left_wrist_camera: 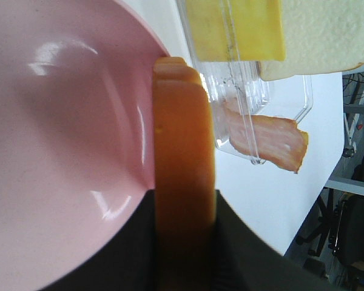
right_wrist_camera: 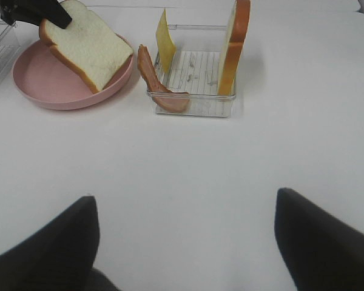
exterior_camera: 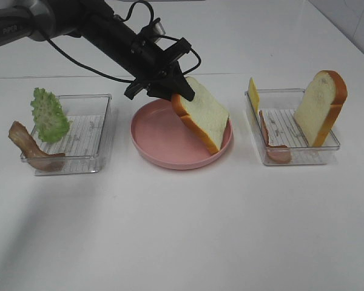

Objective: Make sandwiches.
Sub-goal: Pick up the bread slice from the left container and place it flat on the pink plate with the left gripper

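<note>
Pinching the orange-brown crust at the upper corner of a white bread slice (exterior_camera: pixel 203 115), the left gripper (exterior_camera: pixel 177 91) is clamped on it, with its dark fingers (left_wrist_camera: pixel 115 254) pressed to both sides of the crust. The slice hangs tilted over the pink plate (exterior_camera: pixel 155 151), its low corner down at the plate's right side; whether it touches cannot be told. Right of the plate, a clear tray (exterior_camera: pixel 330 145) holds a second bread slice (exterior_camera: pixel 320 106) standing upright, a yellow cheese square (exterior_camera: pixel 253 94) and pink ham (exterior_camera: pixel 276 151) at its near-left corner. Left of the plate, another clear tray (exterior_camera: pixel 103 121) carries frilly green lettuce (exterior_camera: pixel 48 115) and a brown bacon strip (exterior_camera: pixel 27 142). The right gripper (right_wrist_camera: pixel 185 242) hangs over the white table (exterior_camera: pixel 182 230), well apart from both trays — prongs spread wide, nothing between them.
</note>
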`<state>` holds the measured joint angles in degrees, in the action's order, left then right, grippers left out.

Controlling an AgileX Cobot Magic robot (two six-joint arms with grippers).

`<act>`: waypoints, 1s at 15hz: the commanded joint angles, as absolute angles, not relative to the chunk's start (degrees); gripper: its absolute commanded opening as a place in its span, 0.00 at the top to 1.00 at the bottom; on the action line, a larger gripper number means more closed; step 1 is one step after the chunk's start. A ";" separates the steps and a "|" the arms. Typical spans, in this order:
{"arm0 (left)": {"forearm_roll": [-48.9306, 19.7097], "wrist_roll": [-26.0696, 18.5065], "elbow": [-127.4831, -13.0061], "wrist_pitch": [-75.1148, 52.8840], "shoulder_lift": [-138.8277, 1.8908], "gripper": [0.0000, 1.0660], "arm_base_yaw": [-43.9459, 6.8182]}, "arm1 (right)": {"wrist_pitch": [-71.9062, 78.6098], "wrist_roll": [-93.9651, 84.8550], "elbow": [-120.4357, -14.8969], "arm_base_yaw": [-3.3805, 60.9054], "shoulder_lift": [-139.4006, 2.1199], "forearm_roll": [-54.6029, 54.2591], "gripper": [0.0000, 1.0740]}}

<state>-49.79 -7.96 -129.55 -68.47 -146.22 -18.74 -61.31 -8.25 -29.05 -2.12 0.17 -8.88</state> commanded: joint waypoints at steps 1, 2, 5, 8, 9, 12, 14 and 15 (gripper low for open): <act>-49.56 -8.25 -129.77 -67.95 -147.14 1.00 -18.91 | -60.91 -8.48 -28.93 -2.46 1.03 -9.00 0.30; -48.53 -7.85 -129.77 -67.84 -147.14 1.00 -18.91 | -60.91 -8.48 -28.93 -2.46 1.03 -9.00 0.30; -45.84 -3.38 -129.77 -68.53 -147.08 0.75 -18.85 | -60.91 -8.48 -28.93 -2.46 1.03 -9.00 0.30; -45.84 -3.38 -129.77 -69.04 -147.02 0.55 -18.85 | -60.91 -8.48 -28.93 -2.46 1.03 -9.00 0.30; -45.66 -3.72 -129.77 -69.16 -147.02 0.53 -18.85 | -60.91 -8.48 -28.93 -2.46 1.03 -9.00 0.30; -43.54 -4.70 -129.77 -69.61 -146.91 0.33 -18.85 | -60.91 -8.48 -28.93 -2.46 1.03 -9.00 0.30; -39.88 -5.10 -129.89 -69.84 -145.76 0.20 -18.85 | -60.91 -8.48 -28.93 -2.46 1.03 -9.00 0.30; -37.53 -5.10 -130.58 -69.79 -145.24 0.20 -18.85 | -60.91 -8.48 -28.93 -2.46 1.03 -9.00 0.30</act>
<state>-37.53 -4.64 -130.35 -69.27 -146.10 -18.56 -61.31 -8.25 -29.05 -2.12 0.17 -8.88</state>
